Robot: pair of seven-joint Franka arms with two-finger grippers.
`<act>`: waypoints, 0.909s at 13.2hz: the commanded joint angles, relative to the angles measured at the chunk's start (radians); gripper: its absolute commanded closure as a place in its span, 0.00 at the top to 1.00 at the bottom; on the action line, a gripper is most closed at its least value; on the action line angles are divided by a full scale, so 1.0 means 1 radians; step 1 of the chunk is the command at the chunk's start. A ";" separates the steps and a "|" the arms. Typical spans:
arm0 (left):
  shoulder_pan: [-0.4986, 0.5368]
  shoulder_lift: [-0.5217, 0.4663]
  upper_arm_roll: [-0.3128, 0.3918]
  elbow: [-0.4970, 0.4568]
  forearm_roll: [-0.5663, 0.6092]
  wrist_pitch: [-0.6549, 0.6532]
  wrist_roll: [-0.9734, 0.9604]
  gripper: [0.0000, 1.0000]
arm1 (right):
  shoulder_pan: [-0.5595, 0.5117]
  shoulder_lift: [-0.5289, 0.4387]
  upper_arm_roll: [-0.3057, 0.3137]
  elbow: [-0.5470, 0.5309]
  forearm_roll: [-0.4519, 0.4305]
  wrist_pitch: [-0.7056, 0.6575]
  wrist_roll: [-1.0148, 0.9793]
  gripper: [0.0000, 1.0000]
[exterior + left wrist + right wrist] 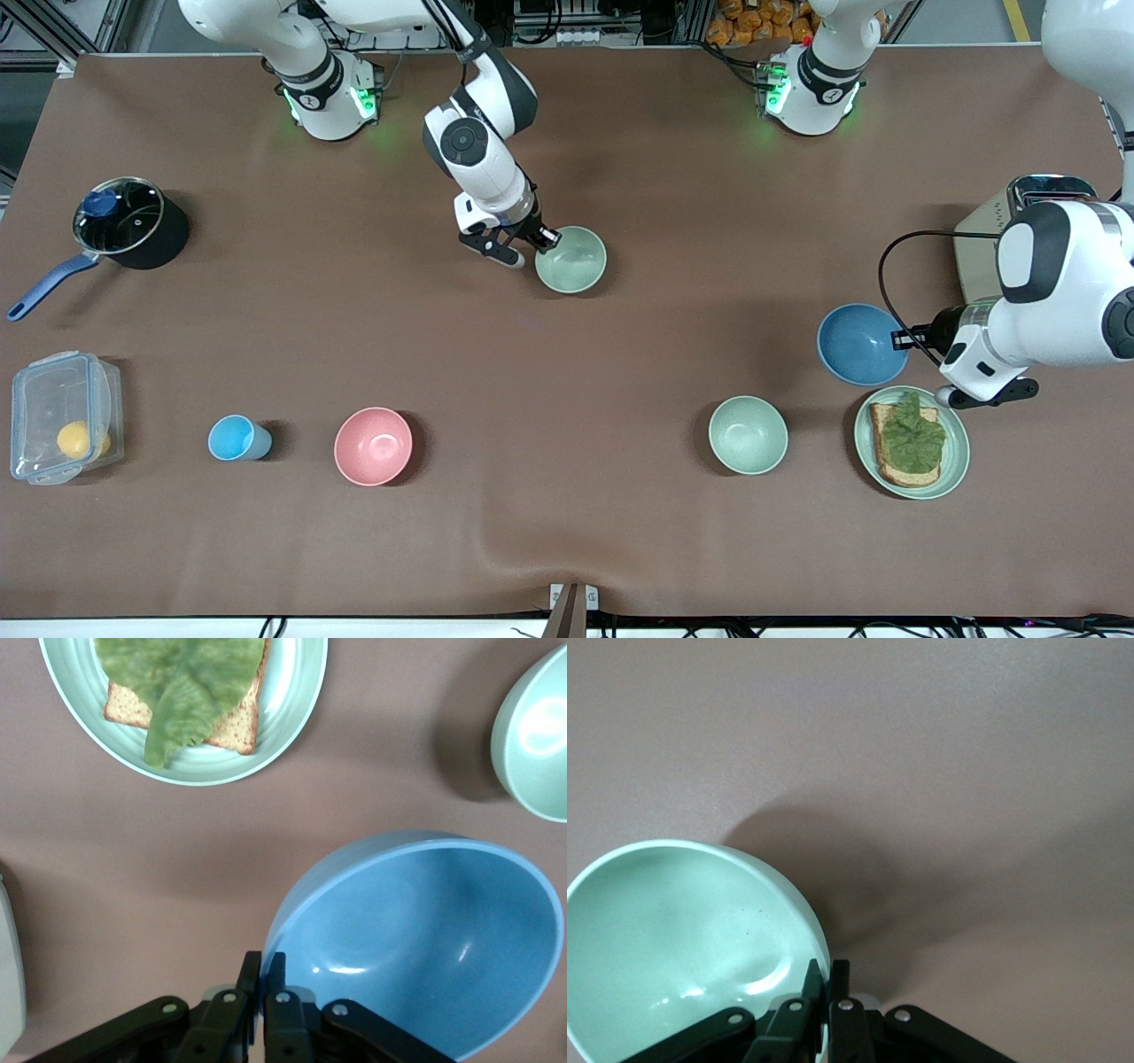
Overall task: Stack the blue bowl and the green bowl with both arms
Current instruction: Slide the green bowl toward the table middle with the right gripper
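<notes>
Both grippers clamped on bowl rims
Left gripper (902, 338) pinches blue bowl (858, 344) beside the sandwich plate (957, 443); right gripper (540, 239) pinches green bowl (571, 260), mid-bench.

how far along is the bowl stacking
Done: both grasps. The left pincer is shut on the blue bowl rim, the right pincer on the green bowl rim. In hand: both bowls gripped, far apart. Left: bringing them together and nesting one inside the other.
</notes>
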 commanded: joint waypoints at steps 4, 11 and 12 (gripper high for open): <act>-0.005 0.008 -0.001 0.054 -0.004 -0.019 -0.003 0.00 | 0.004 0.024 -0.014 0.020 0.011 0.018 0.049 1.00; -0.063 0.005 -0.003 0.100 -0.018 -0.048 -0.053 0.00 | -0.089 -0.060 -0.027 0.118 0.011 -0.289 0.127 1.00; -0.080 0.004 -0.003 0.110 -0.020 -0.067 -0.082 0.00 | -0.097 -0.069 -0.035 0.127 0.011 -0.326 0.135 1.00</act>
